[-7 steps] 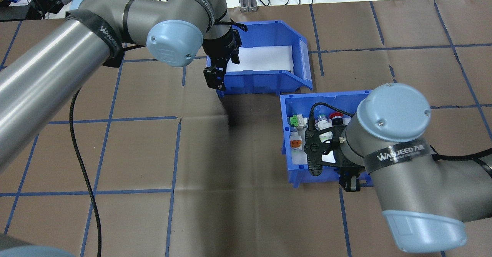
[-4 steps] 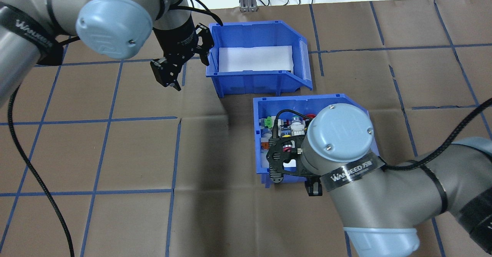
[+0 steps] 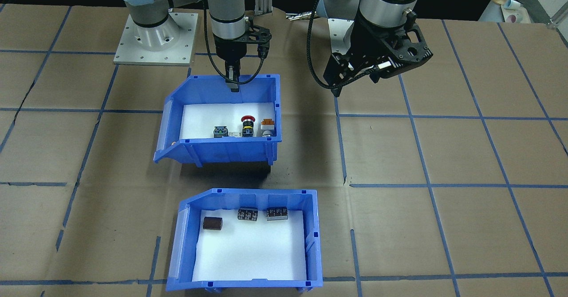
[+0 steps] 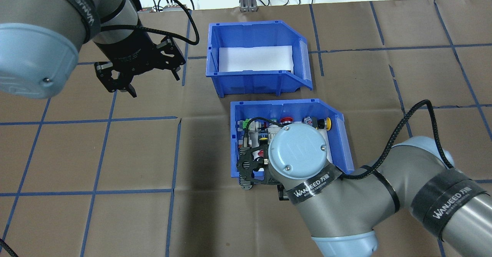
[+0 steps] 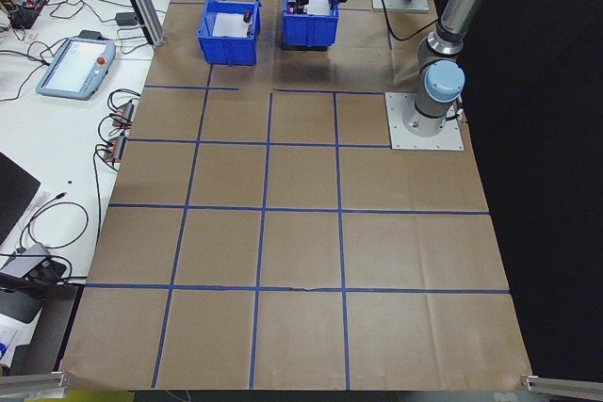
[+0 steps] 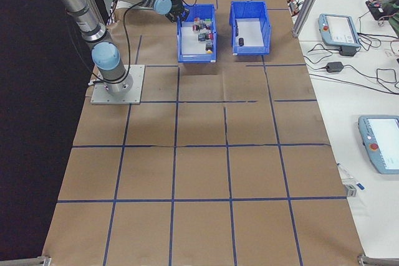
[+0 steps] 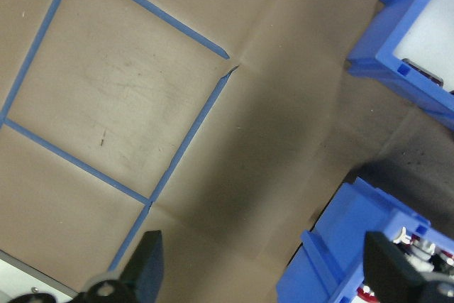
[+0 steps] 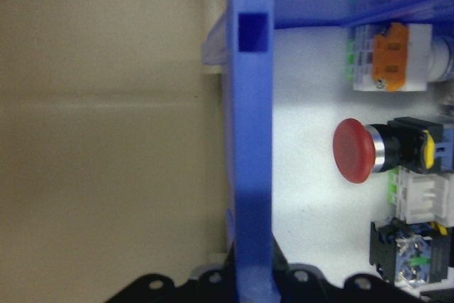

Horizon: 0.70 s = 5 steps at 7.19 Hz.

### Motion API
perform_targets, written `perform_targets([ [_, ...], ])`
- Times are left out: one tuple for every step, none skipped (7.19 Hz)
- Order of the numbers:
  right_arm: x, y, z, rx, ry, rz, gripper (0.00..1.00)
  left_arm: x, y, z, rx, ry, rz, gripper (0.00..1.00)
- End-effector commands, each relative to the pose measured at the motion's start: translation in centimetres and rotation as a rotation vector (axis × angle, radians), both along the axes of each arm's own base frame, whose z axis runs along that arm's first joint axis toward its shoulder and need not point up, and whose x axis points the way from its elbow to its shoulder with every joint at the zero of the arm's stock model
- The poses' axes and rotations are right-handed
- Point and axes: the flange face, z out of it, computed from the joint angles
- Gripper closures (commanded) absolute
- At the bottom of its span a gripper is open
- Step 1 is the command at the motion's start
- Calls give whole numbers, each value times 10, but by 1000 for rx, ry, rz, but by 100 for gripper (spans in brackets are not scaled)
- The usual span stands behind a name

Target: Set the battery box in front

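The battery box [image 3: 248, 239], a blue bin with a white foam floor and three dark blocks [image 3: 247, 214], stands on the table on the side away from the robot. In the overhead view the battery box [image 4: 257, 57] has its blocks hidden behind its near wall. My left gripper [image 4: 153, 82] hangs open over bare table to the left of that box, holding nothing. My right gripper [image 3: 231, 84] is shut on the robot-side wall of the switch bin [image 4: 288, 134], and that blue wall [image 8: 252, 140] runs between its fingers.
The switch bin [image 3: 222, 124] holds several push-button switches, among them a red button [image 8: 355, 150]. It sits just on the robot's side of the battery box, with a narrow gap between them. Brown table cover with blue tape lines [image 4: 115, 153] surrounds both bins.
My left gripper has drawn away to the left from the battery box's left wall. My right gripper has carried the switch bin leftward, in line with the battery box, which stayed put.
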Motion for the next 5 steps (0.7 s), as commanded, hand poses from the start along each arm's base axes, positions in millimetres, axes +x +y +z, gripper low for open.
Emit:
perform_targets([
  [22, 6, -19, -1, 3, 30, 93, 8, 8, 10, -23, -55, -292, 1],
  [25, 8, -23, 3, 8, 37, 86, 10, 9, 11, -15, -55, -350, 1],
  [26, 7, -26, 16, 2, 38, 1, 13, 15, 14, -1, -52, -415, 1],
  [23, 5, -26, 14, 15, 34, 0, 20, 20, 19, -2, -48, -466, 1],
  [21, 4, -19, -2, 9, 31, 0, 29, 20, 19, -2, -37, -476, 1],
])
